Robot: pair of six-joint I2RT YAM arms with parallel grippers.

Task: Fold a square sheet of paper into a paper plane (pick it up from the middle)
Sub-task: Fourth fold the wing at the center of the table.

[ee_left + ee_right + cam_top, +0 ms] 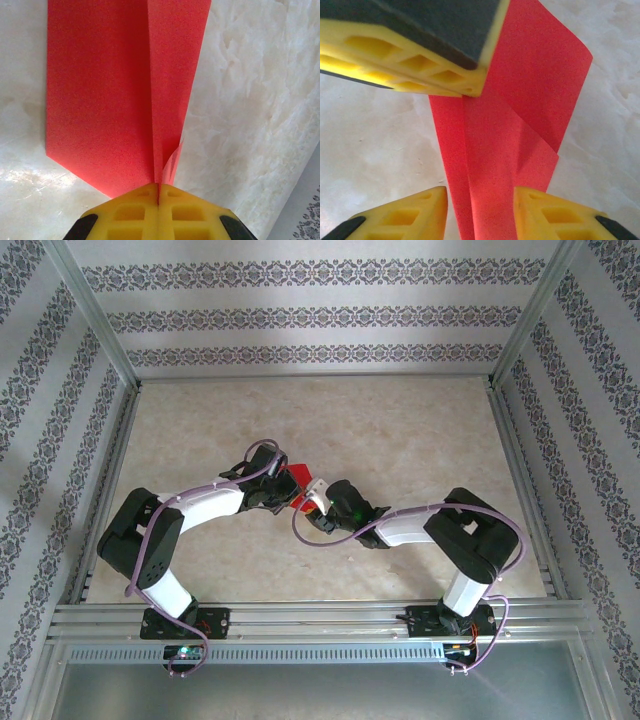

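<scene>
Left gripper (159, 194), yellow-padded, is clamped tight on a fold of one bright red, partly folded sheet of thin paper (100, 90) at the middle of the beige marbled tabletop (400, 420). Right gripper (480, 202) stands parted, its two pads straddling the sheet's narrow folded part. Both arms bend inward, elbows out.

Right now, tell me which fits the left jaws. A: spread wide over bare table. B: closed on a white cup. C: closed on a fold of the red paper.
C: in the left wrist view the left jaws stand pressed together, a raised fold of the red paper pinched between their yellow pads.
</scene>
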